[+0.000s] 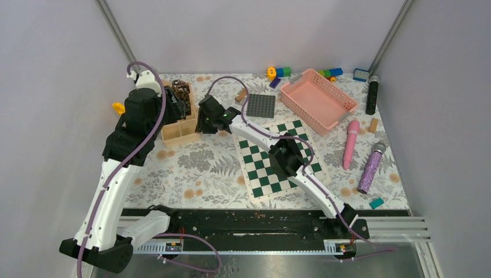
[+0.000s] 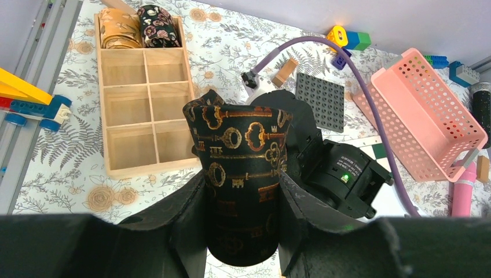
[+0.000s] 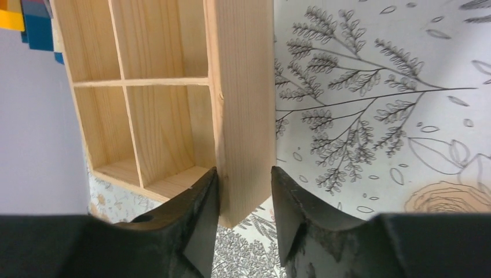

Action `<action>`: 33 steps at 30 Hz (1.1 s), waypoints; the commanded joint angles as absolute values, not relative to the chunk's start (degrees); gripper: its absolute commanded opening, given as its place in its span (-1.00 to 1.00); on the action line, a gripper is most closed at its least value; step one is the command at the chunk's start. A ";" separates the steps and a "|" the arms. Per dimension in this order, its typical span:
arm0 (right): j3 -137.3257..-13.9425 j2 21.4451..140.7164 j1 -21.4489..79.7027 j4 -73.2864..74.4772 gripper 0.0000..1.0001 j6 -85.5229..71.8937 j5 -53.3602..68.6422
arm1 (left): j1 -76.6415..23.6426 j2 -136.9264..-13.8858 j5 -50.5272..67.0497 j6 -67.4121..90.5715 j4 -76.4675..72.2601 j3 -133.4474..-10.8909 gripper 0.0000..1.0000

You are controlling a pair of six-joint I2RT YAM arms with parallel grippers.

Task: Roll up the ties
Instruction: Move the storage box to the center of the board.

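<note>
While clenched between both fingers of left gripper (image 2: 242, 182), key tie (image 2: 243, 145): 1 pc, dark cloth w/ gold key print, rolled into upright coil, seen over near-right corner of tray (image 2: 147, 168); contact below not visible. Tan tie (image 2: 118, 29): rolled, tray far row, left compt. Floral tie (image 2: 157, 26): dark, rolled, far row, right compt, next to tan tie. Other 6 compts: bare wood. Right gripper (image 3: 244, 194): closing on tray side wall near its corner, one finger inside, one outside. Tray sits on leaf-print table (image 2: 231, 40).
</note>
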State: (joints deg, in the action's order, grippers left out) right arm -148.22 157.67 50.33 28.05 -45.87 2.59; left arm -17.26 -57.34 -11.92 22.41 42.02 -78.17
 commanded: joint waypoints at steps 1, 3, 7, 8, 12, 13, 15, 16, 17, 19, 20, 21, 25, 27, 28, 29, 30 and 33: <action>-147.38 154.81 50.62 36.46 -0.25 -41.05 -7.49 | -16.73 -56.29 -11.66 21.84 39.66 -78.16 -0.29; -142.72 151.52 50.63 36.89 -0.41 -38.37 -9.90 | -16.61 -56.10 -11.62 21.87 39.69 -77.95 -0.29; -134.61 145.78 50.62 38.71 -0.67 -33.86 -15.71 | -16.48 -55.99 -11.48 22.10 39.31 -77.40 -0.30; -132.38 144.17 50.62 38.77 -0.73 -32.90 -16.52 | -16.37 -56.06 -11.28 22.19 39.22 -77.26 -0.30; -121.01 136.59 50.62 35.25 -0.97 -29.25 -18.03 | -16.33 -56.58 -10.58 22.39 39.20 -76.68 -0.30; -117.51 134.31 50.58 34.15 -1.00 -28.83 -18.66 | -16.34 -56.67 -10.51 22.48 39.20 -76.45 -0.30; -110.40 129.79 50.50 31.56 -1.00 -28.05 -20.74 | -16.35 -56.97 -10.27 22.67 39.15 -76.11 -0.30; -106.60 127.33 50.53 30.04 -1.00 -27.65 -21.35 | -16.35 -57.19 -10.03 22.80 39.07 -75.86 -0.30; -102.95 125.01 50.54 28.23 -1.00 -27.11 -21.77 | -16.35 -57.40 -9.88 22.95 38.96 -75.71 -0.30; -96.07 120.67 50.53 25.47 -1.00 -26.45 -22.17 | -16.35 -58.00 -9.23 23.22 38.83 -75.28 -0.31; -92.97 118.66 50.54 24.60 -1.00 -26.17 -22.12 | -16.35 -58.20 -8.81 23.40 38.52 -74.95 -0.32; -90.17 116.92 50.54 23.73 -1.00 -25.97 -21.84 | -16.29 -58.45 -8.34 23.61 38.29 -74.64 -0.32; -78.85 110.74 50.53 19.20 -1.00 -26.02 -18.52 | -16.30 -59.31 -6.37 24.25 37.24 -73.09 -0.34; -75.08 108.41 50.54 18.09 -1.00 -26.69 -16.73 | -16.34 -59.91 -5.11 24.34 36.66 -72.23 -0.34; -73.31 107.03 50.54 17.72 -1.00 -27.10 -16.20 | -16.30 -60.24 -4.37 24.35 36.53 -71.91 -0.35; -71.82 106.03 50.54 17.55 -1.00 -27.30 -15.98 | -16.30 -60.67 -3.52 24.47 36.48 -71.66 -0.36; -70.41 105.03 50.54 17.49 -1.00 -27.61 -15.84 | -16.34 -61.18 -2.56 24.58 36.52 -71.42 -0.36; -66.32 102.10 50.51 16.98 -1.00 -28.47 -15.48 | -16.33 -62.18 -0.42 25.48 36.06 -70.29 -0.38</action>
